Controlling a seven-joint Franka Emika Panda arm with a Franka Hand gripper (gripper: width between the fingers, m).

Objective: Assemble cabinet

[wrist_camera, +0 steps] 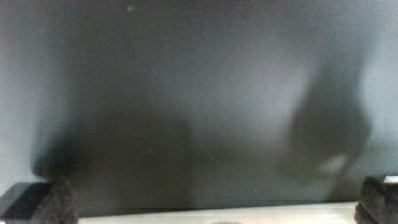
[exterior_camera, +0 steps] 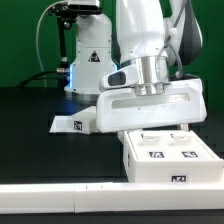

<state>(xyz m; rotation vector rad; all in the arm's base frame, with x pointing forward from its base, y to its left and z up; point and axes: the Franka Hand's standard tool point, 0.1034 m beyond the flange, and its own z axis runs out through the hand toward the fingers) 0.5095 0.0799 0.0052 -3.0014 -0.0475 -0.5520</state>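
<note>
First, in the exterior view we see the cabinet body (exterior_camera: 170,155) on the table (exterior_camera: 30,110) at the exterior view's right, under the robot arm (exterior_camera: 140,45); a block-like part (exterior_camera: 78,124) lies to its left. Then, in the wrist view, the gripper (wrist_camera: 210,200) holds nothing, and its fingers (wrist_camera: 36,200) stand fully apart over the table.

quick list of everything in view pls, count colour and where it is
cabinet box body: 1, white with black-and-white tags, on the table at the exterior view's right
block-like part: 1, white with one tag, toward the exterior view's left, partly hidden behind the hand
rail: 1, long plain white, along the table's near edge
table: 1, black
arm: 1, glossy white, reaching down from the back
hand: 1, white with dark fingertips, open and holding nothing, above the table just behind the box body
</note>
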